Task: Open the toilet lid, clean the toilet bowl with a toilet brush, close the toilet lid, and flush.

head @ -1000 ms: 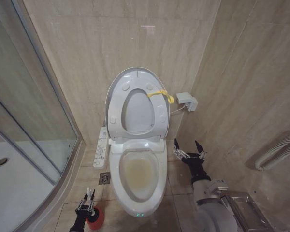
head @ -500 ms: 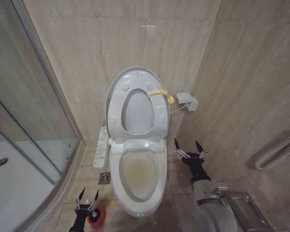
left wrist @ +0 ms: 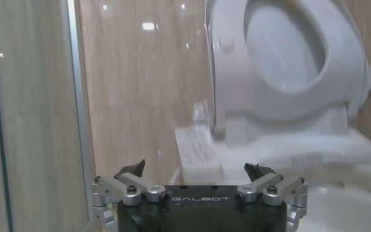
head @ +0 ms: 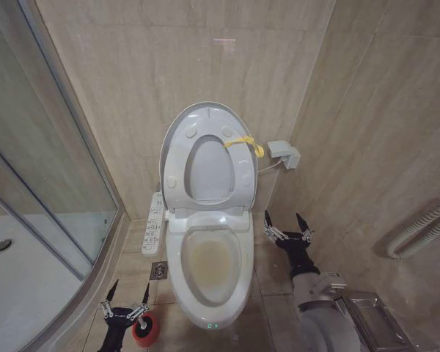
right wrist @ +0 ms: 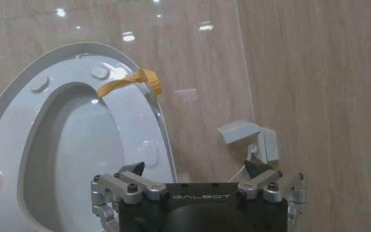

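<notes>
The toilet lid [head: 207, 150] stands raised against the back wall, its yellow loop tag [head: 243, 143] at the right edge, with the seat ring [head: 210, 170] up too. The stained toilet bowl [head: 209, 262] lies uncovered. The left gripper [head: 126, 303], fingers spread wide, hovers just above the red toilet brush holder [head: 146, 331] on the floor left of the bowl. The right gripper [head: 285, 222] waits wide open on the bowl's right side
</notes>
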Controlling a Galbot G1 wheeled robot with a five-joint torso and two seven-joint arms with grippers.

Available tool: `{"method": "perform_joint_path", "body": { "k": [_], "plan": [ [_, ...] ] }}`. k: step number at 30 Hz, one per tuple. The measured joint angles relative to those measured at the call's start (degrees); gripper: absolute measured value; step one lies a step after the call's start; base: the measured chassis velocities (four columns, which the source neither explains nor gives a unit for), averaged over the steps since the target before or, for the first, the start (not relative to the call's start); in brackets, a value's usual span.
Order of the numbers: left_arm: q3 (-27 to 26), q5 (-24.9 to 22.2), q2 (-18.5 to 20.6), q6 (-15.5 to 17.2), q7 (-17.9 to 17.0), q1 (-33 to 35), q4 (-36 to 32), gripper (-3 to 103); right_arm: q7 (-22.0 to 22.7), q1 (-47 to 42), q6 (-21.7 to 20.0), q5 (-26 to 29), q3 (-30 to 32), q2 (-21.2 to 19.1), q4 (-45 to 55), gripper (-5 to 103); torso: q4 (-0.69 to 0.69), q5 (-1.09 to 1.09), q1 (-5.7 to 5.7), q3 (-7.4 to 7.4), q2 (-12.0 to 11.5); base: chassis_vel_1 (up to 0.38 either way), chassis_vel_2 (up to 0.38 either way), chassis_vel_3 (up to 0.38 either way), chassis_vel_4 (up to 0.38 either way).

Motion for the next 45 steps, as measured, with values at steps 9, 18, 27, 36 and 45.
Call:
{"method": "perform_joint_path", "body": {
  "k": [9, 18, 27, 36, 45],
  "plan": [
    [-8.72, -2.29, 0.19, 9.07, -0.24, 6.3, -16.51, 100, 0.0, 0.0, 0.0, 0.0, 0.0, 0.0, 0.0, 100, -0.01, 0.0, 0.0, 0.0, 0.0, 0.0, 0.0, 0.0, 0.0],
    [-14.27, -11.37, -0.54, 19.53, 1.28, 7.99, -27.39, 100, -0.01, 0.0, 0.0, 0.0, 0.0, 0.0, 0.0, 100, -0.02, 0.0, 0.0, 0.0, 0.0, 0.0, 0.0, 0.0, 0.0],
    [-16.14, -12.14, -1.67, 26.63, 6.41, 7.55, -31.48, 100, 0.0, 0.0, 0.0, 0.0, 0.0, 0.0, 0.0, 100, -0.03, 0.0, 0.0, 0.0, 0.0, 0.0, 0.0, 0.0, 0.0],
    [-12.87, -13.3, -3.14, 34.65, 0.3, 8.57, -38.35, 100, 0.0, 0.0, 0.0, 0.0, 0.0, 0.0, 0.0, 100, -0.02, 0.0, 0.0, 0.0, 0.0, 0.0, 0.0, 0.0, 0.0],
    [-11.27, -9.95, -3.23, 35.79, -0.09, 8.59, -39.36, 100, 0.0, 0.0, 0.0, 0.0, 0.0, 0.0, 0.0, 100, -0.02, 0.0, 0.0, 0.0, 0.0, 0.0, 0.0, 0.0, 0.0]
  ]
}}
